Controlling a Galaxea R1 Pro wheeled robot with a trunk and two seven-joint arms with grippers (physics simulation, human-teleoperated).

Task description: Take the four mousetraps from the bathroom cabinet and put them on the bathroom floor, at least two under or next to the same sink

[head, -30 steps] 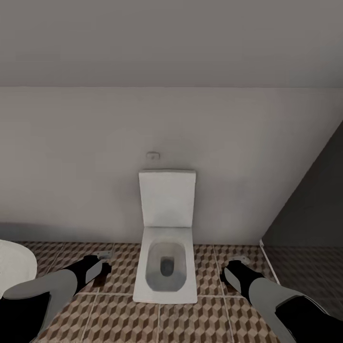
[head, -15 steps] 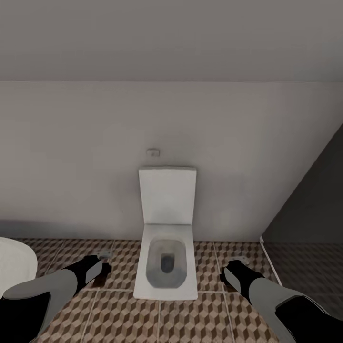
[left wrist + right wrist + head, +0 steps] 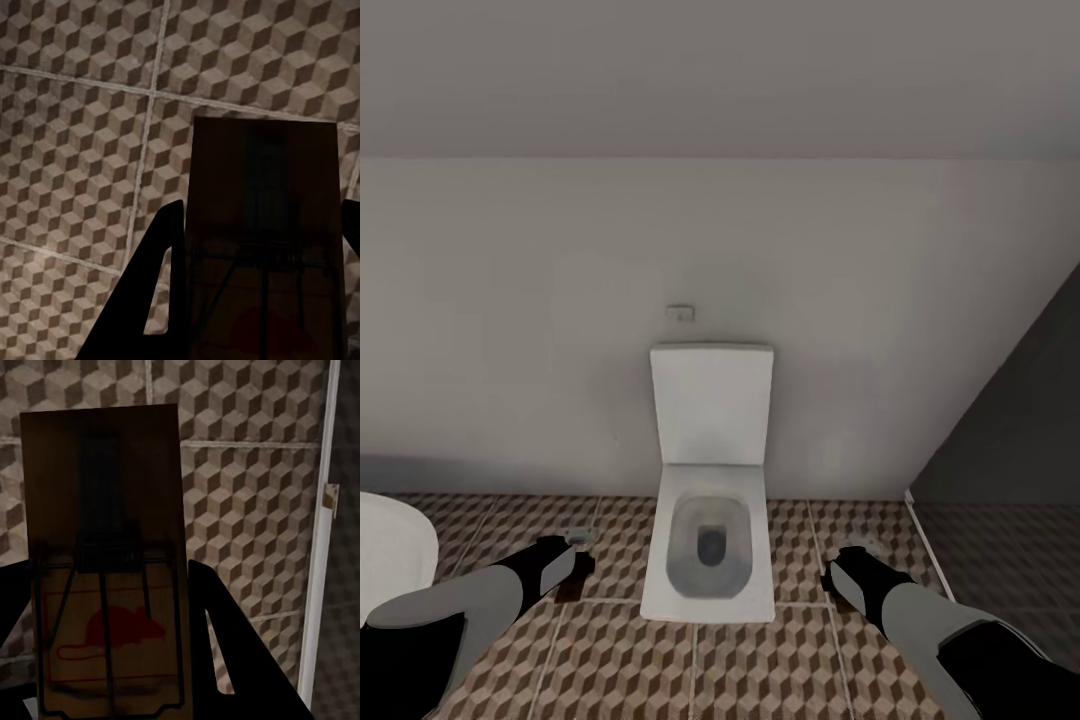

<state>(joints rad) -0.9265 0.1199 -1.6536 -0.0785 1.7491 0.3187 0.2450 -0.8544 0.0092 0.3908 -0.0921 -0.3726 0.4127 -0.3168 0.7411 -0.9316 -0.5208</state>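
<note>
In the left wrist view a dark brown wooden mousetrap (image 3: 262,247) with thin wire parts sits between the black fingers (image 3: 146,300); my left gripper (image 3: 575,560) is shut on it above the cube-pattern bathroom floor (image 3: 760,670). In the right wrist view a second tan mousetrap (image 3: 105,547), printed with a red mouse, is clamped the same way, with my right gripper (image 3: 838,580) shut on it. Both grippers hang low over the tiles, one on each side of a toilet. The cabinet and the other mousetraps are out of view.
A white toilet (image 3: 708,540) with its lid up stands against the pale wall straight ahead. A white sink rim (image 3: 390,560) shows at the far left. At the right, a white threshold strip (image 3: 319,547) borders the dark grey shower floor (image 3: 1000,560).
The whole head picture has slid slightly upward, so the camera has moved. Both arms keep the same pose and both mousetraps stay held.
</note>
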